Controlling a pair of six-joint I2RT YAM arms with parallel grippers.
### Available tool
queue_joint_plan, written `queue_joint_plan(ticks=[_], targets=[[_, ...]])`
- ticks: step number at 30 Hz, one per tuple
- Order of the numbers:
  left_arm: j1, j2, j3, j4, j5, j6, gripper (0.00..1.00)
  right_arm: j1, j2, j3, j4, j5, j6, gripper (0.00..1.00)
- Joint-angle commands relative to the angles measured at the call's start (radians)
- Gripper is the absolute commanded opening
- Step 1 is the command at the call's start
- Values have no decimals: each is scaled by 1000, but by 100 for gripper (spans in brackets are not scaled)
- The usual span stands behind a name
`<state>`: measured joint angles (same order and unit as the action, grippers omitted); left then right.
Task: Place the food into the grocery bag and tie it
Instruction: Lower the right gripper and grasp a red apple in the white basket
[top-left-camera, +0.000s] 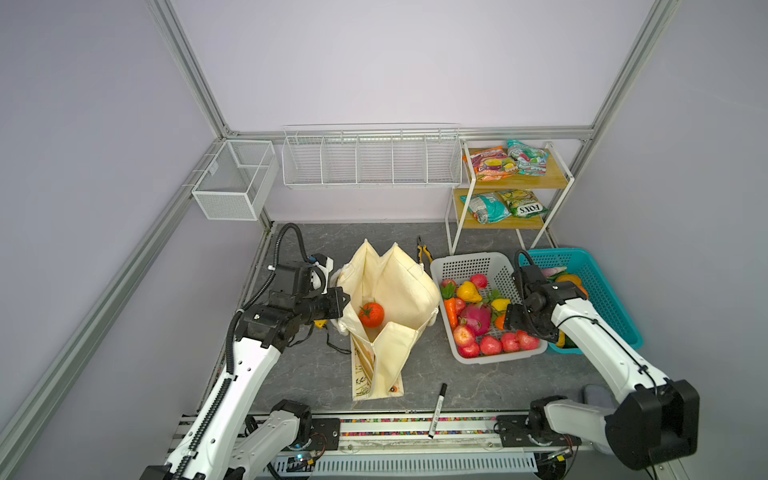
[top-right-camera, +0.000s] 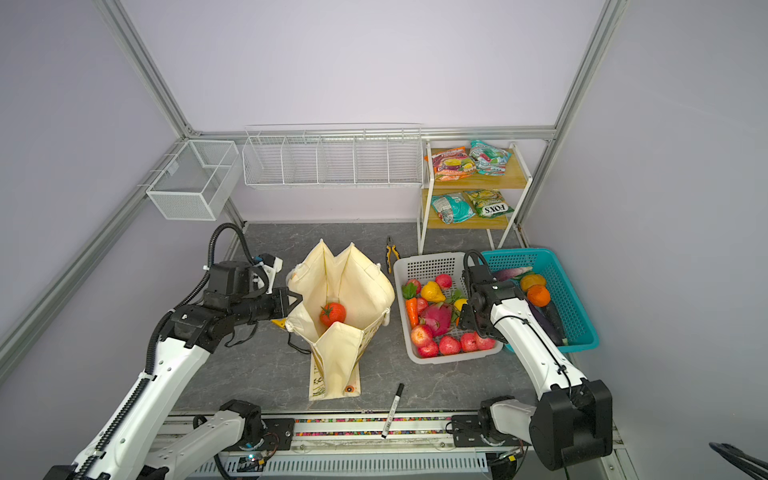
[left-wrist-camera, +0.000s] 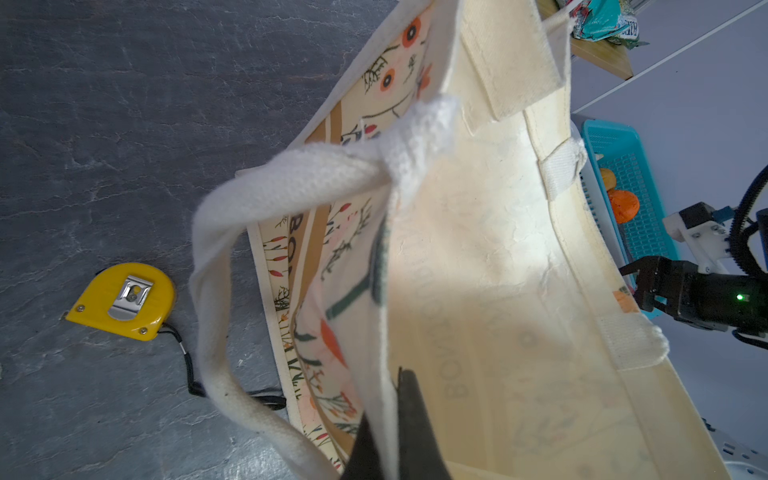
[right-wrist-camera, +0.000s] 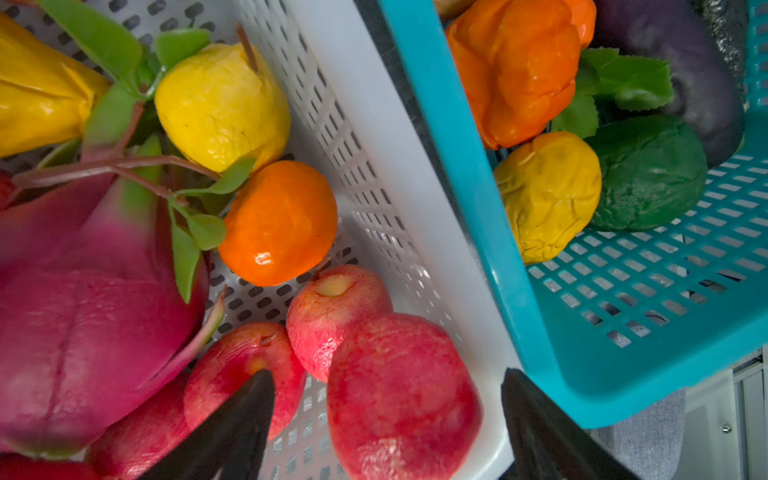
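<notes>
Grey tabletop (top-left-camera: 299, 374), tomato (top-left-camera: 371, 314) inside tote (top-left-camera: 411, 291)

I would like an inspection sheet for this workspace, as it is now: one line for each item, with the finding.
Surface: dark grey marbled tabletop.
Job's things: grocery bag open, tomato inside; more toy fruit in white basket and teal basket; snack packets on shelf rack.
Clutter: pliers behind bag, marker at front edge, tape measure beside bag.
Grippers: left gripper shut on bag rim; right gripper open above white basket.
Cables: black conduit loops over left arm; nothing snagged seen.
Surroundings: wire baskets on rear wall; lilac walls.
</notes>
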<state>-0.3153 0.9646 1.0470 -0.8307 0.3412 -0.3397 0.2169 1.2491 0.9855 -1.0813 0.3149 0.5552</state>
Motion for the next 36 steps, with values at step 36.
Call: queue_joint_plan(ticks=[36], targets=[[1,2,-24,23,0,-5,0,66,126,10,-6,-157,-51,94]])
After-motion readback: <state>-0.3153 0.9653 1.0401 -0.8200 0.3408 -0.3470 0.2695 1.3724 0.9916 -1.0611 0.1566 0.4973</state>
